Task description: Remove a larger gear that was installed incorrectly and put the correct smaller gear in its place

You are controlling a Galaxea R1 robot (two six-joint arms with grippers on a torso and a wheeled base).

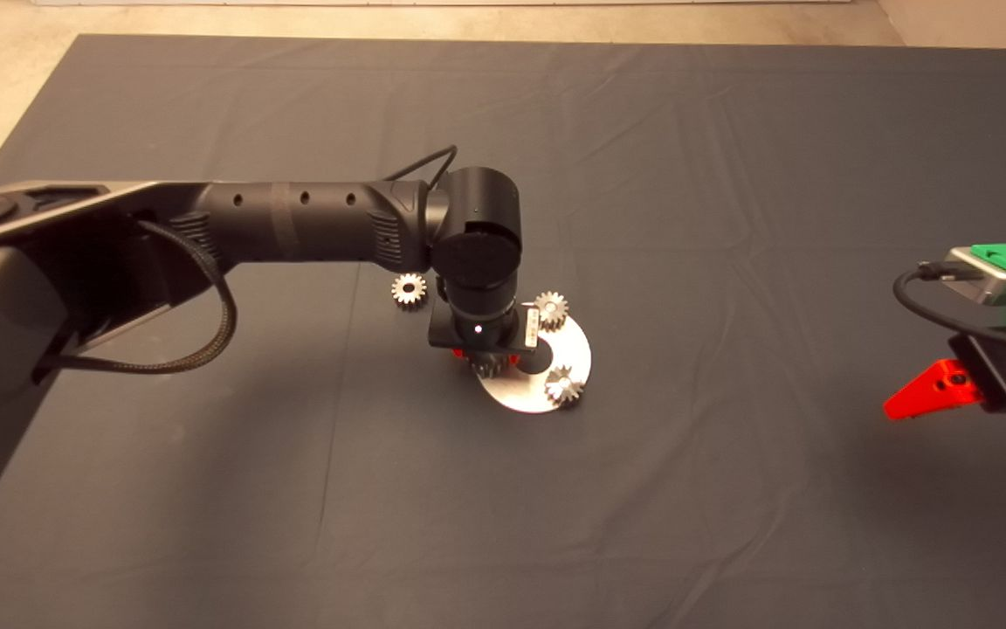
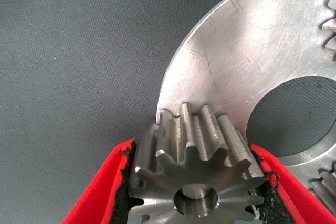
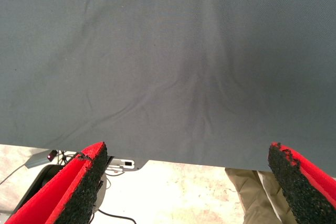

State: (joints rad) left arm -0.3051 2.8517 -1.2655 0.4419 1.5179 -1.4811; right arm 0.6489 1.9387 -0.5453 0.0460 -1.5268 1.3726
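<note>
Fingers [image 2: 118, 182] of the left gripper [image 2: 197, 192] are clamped on the larger gear [image 2: 197, 169], low in the wrist frame, at the edge of the round metal plate [image 2: 247, 51]. Removal looks just begun. Beyond, left of centre in the head frame, the smaller gear [image 1: 409, 288] lies loose on the table [image 1: 730, 175], uninstalled. Right gripper [image 1: 931, 393] waits spread wide, empty, at the right edge.
</note>
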